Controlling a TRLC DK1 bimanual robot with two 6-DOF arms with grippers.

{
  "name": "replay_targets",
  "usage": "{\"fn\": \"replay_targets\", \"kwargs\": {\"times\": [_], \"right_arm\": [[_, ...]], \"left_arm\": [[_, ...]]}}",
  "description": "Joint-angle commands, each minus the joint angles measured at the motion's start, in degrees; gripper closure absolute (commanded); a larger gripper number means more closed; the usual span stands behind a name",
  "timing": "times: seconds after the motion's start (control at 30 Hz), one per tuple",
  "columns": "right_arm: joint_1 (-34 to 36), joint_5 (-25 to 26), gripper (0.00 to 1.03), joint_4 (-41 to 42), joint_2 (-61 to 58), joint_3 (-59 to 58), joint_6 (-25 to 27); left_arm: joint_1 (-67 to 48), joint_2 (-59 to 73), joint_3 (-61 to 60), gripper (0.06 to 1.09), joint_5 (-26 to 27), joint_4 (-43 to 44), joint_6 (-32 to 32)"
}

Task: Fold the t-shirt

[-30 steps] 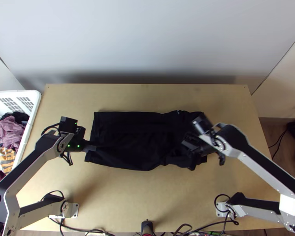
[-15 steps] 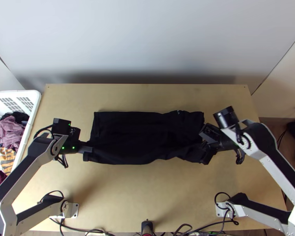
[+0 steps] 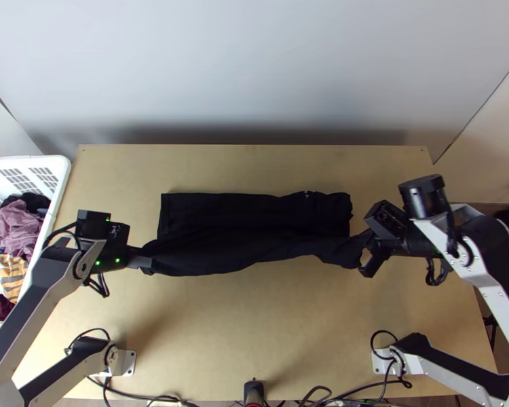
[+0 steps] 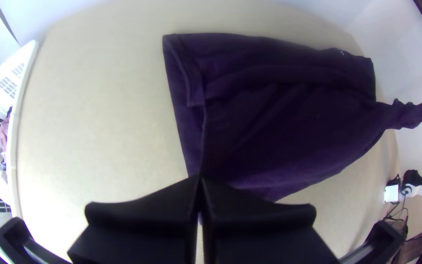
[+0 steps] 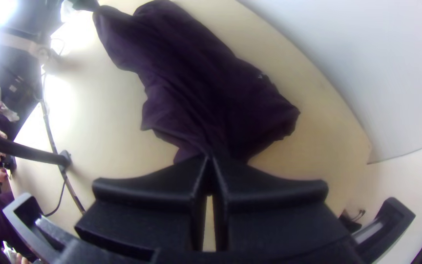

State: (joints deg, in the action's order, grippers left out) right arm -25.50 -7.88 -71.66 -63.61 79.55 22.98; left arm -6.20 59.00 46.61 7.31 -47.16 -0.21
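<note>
The black t-shirt [image 3: 254, 227] lies folded across the middle of the table, its near edge pulled out toward both sides. My left gripper [image 3: 146, 260] is shut on the near left corner; in the left wrist view the fingers of my left gripper [image 4: 200, 182] meet over the edge of the t-shirt [image 4: 289, 117]. At the near right corner my right gripper [image 3: 368, 252] pinches the cloth. The right wrist view has my right gripper [image 5: 210, 164] shut on a gathered part of the t-shirt [image 5: 211, 93]. A small light print shows near the far right.
A white basket [image 3: 59, 197] of mixed clothes stands at the table's left. Bare table [image 3: 254, 325] lies in front of the t-shirt, with cables along the near edge. A wall rises behind the table. People's hands show at the right wrist view's edge, away from the cloth.
Both grippers have moved outward, the right one farther, turning as it went. The near edge of the t-shirt has been drawn tighter and shifted away from the table's near edge.
</note>
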Motion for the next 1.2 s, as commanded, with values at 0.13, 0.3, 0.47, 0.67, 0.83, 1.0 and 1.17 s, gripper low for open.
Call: {"fn": "replay_targets", "kwargs": {"times": [0.13, 0.3, 0.47, 0.67, 0.83, 1.0, 1.17], "right_arm": [[0.18, 0.67, 1.0, -2.26, 2.18, 2.98, -1.63], [-0.52, 0.67, 1.0, -2.26, 2.09, 2.19, -3.21], [-0.87, 0.67, 1.0, -2.35, 1.83, 1.84, -3.38], [-2.37, 1.11, 1.0, -2.7, 1.39, 1.84, -3.38], [-2.45, 1.11, 1.0, -2.43, 0.68, 1.66, -3.47], [-2.45, 1.64, 1.0, -2.52, 0.33, 2.37, -3.47], [-2.37, 2.25, 1.0, -3.14, 0.42, 2.37, -3.38]], "left_arm": [[0.66, -3.1, -2.58, 0.99, 0.34, -1.89, 0.12], [-1.54, -1.96, -4.33, 0.67, 0.51, 1.28, -0.5], [-3.56, 0.15, -6.18, 0.44, 2.01, 2.86, -2.6], [-8.13, -2.14, -7.06, 0.38, 8.33, -3.12, -3.75], [-11.12, -2.23, -7.76, 0.38, 10.0, -5.75, -2.78], [-13.58, 1.2, -9.26, 0.42, 8.33, -4.26, -1.81], [-12.61, 0.76, -9.78, 0.42, 3.59, -3.82, -1.37]]}}
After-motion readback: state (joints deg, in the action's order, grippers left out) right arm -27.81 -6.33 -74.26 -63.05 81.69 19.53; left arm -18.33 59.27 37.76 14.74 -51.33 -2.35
